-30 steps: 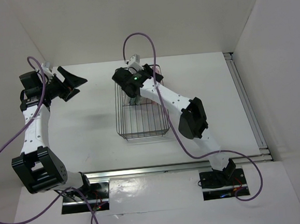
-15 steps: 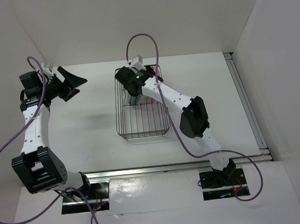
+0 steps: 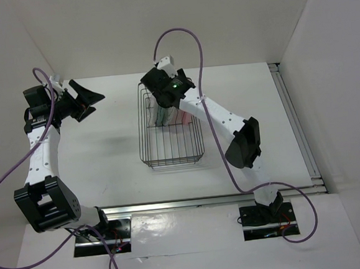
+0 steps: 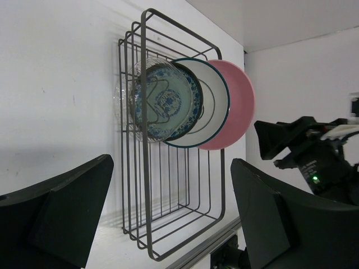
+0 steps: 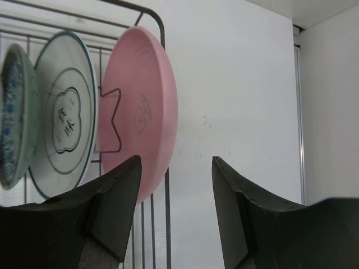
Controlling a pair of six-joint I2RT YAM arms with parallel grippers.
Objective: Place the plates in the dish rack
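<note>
The dish rack [image 3: 173, 163] stands mid-table with the plates upright at its far end. In the left wrist view they stand in a row: clear glass [image 4: 124, 101], dark teal patterned [image 4: 165, 101], white with rings [image 4: 212, 101], pink [image 4: 242, 106]. My right gripper [image 5: 175, 159] hovers open just off the pink plate's [image 5: 146, 106] rim and holds nothing; a rack wire [image 5: 167, 224] shows between its fingers. From above it hangs over the rack's far end [image 3: 160, 102]. My left gripper [image 3: 83, 98] is wide open and empty at the far left, facing the rack [image 4: 146, 213].
White walls close in the table at the back, left and right. A metal rail [image 3: 298, 125] runs along the right edge and another along the near edge [image 3: 216, 199]. The right arm's purple cable [image 3: 188, 40] arcs above the rack.
My right gripper has opened wider and risen back from inside the rack toward its far end, leaving the pink plate standing there. The left arm has not moved.
</note>
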